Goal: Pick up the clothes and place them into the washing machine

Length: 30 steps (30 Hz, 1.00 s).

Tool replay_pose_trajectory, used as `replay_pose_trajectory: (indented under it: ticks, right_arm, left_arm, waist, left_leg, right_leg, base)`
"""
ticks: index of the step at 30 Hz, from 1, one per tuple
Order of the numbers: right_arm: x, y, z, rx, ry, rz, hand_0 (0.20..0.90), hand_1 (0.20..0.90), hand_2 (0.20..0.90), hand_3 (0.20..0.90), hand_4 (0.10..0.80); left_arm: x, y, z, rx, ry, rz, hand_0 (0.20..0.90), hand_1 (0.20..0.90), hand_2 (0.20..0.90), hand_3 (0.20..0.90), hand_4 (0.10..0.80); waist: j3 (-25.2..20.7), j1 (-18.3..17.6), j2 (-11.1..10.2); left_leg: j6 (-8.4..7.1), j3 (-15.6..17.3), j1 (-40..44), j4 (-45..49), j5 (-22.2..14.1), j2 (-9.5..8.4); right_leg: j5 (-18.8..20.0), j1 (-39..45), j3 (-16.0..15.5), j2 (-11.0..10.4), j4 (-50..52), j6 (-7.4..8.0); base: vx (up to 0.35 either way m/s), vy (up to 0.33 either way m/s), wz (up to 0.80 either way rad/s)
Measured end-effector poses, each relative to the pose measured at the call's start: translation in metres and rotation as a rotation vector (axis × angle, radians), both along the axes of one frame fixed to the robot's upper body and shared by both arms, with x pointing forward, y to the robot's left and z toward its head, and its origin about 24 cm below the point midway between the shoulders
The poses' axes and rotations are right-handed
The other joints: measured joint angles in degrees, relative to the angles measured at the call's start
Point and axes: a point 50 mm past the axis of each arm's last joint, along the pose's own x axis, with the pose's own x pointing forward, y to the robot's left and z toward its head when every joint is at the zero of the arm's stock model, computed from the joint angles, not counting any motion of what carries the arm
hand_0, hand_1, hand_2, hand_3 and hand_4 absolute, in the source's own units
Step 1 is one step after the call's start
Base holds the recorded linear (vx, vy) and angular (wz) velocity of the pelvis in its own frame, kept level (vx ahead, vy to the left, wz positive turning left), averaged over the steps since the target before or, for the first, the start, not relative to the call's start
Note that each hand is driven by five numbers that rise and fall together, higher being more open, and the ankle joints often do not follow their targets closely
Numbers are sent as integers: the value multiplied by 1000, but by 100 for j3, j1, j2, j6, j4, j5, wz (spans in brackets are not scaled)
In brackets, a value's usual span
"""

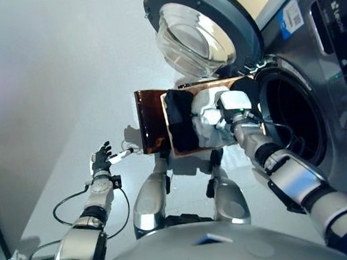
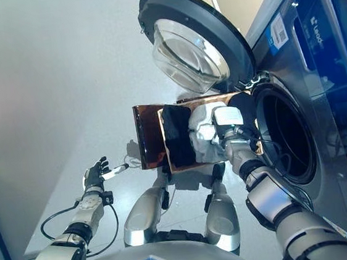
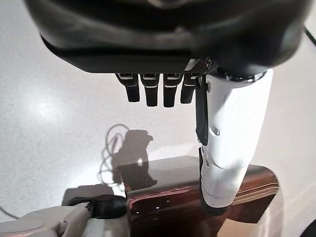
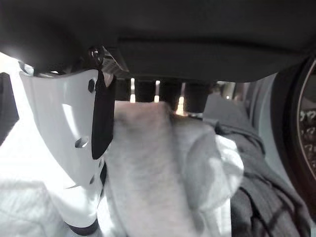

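A brown basket [image 1: 152, 129] stands on the floor before the washing machine [image 1: 333, 57], whose round door [image 1: 197, 31] is swung open beside the dark drum opening [image 1: 290, 118]. White and light-grey clothes [image 1: 204, 117] and a black garment [image 1: 182, 126] lie in the basket. My right hand [image 1: 233, 105] is down on the pale clothes. In the right wrist view a bunched grey-white garment [image 4: 153, 173] sits pinched between the white-covered thumb [image 4: 74, 143] and the fingers, with dark cloth [image 4: 256, 192] beside it. My left hand [image 1: 100, 157] hangs open over the floor, left of the basket.
The grey floor [image 1: 45, 87] stretches out to the left and behind the basket. The open door hangs above the basket's far side. The basket's brown rim [image 3: 173, 197] shows in the left wrist view beyond the thumb.
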Motion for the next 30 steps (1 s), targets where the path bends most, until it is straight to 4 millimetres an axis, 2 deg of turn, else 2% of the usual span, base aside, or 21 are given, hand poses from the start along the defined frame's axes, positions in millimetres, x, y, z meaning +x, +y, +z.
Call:
replay_pose_trajectory:
  ticks: [4,8,12,14,16,18,20,22,25,30]
  right_arm:
    - [-5,-3,-4,30,10,-35,200,200,200,200,300]
    - [-8,-7,-7,86,13,-89,200,200,200,200,300]
    - [-16,-12,-13,255,4,-229,200,200,200,200,300]
    - [-16,-12,-14,374,-21,-315,200,200,200,200,300]
    - [-21,-17,-16,552,-54,-473,200,200,200,200,300]
    - [-26,-22,-20,623,-65,-552,200,200,200,200,300]
    - [-35,-28,-26,823,-109,-727,200,200,200,200,300]
    - [-39,-27,-29,911,-122,-799,200,200,200,200,300]
    - [-57,-28,-44,1111,-145,-976,200,200,200,200,300]
    - [-79,-25,-60,1383,-172,-1198,200,200,200,200,300]
  left_arm:
    - [-1,0,-1,9,8,-9,900,900,900,900,800]
    - [-4,2,-3,18,30,-8,900,900,900,900,800]
    - [-16,9,-9,37,91,-2,900,900,900,900,800]
    - [-22,14,-11,51,106,1,900,900,900,900,800]
    - [-28,17,-13,56,134,4,900,900,900,900,800]
    - [-34,18,-16,57,151,8,900,900,900,900,800]
    - [-40,23,-17,59,164,30,900,900,900,900,800]
    - [-46,26,-19,60,176,47,900,900,900,900,800]
    - [-58,27,-23,59,206,52,900,900,900,900,800]
    - [-64,26,-25,45,223,44,900,900,900,900,800]
  waist:
    - [14,-15,-21]
    - [19,-28,-131]
    - [-79,-68,-387]
    - [-192,-144,-552]
    - [-320,-168,-710]
    - [-429,-183,-755]
    - [-530,-277,-783]
    - [-624,-314,-775]
    - [-900,-326,-707]
    - [-1024,-326,-636]
  left_leg:
    - [10,-4,67,0,9,1]
    - [9,2,201,-2,5,7]
    - [47,13,539,-4,-56,5]
    - [59,23,566,-4,-61,9]
    - [102,120,672,-5,-94,8]
    - [116,154,740,-5,-130,0]
    - [124,196,863,-7,-164,0]
    - [128,245,890,-8,-188,4]
    - [163,360,948,-9,-214,4]
    - [180,415,1096,-10,-233,4]
  right_leg:
    - [3,80,-2,2,0,-2]
    - [2,230,-18,2,-1,-2]
    - [-58,574,-17,-11,-5,2]
    - [-60,593,-7,-14,-5,-2]
    - [-58,645,103,-28,-6,-1]
    - [-60,691,129,-41,-7,1]
    - [-62,798,155,-43,-7,3]
    - [-64,796,212,-41,-7,5]
    - [-62,800,308,-47,-7,8]
    - [-66,888,417,-47,-9,10]
  base:
    - [20,-8,1]
    - [95,-7,3]
    - [83,-6,0]
    - [67,13,-5]
    - [72,12,-20]
    - [69,6,-12]
    - [66,23,-10]
    - [60,11,-18]
    - [67,13,-16]
    - [40,20,-10]
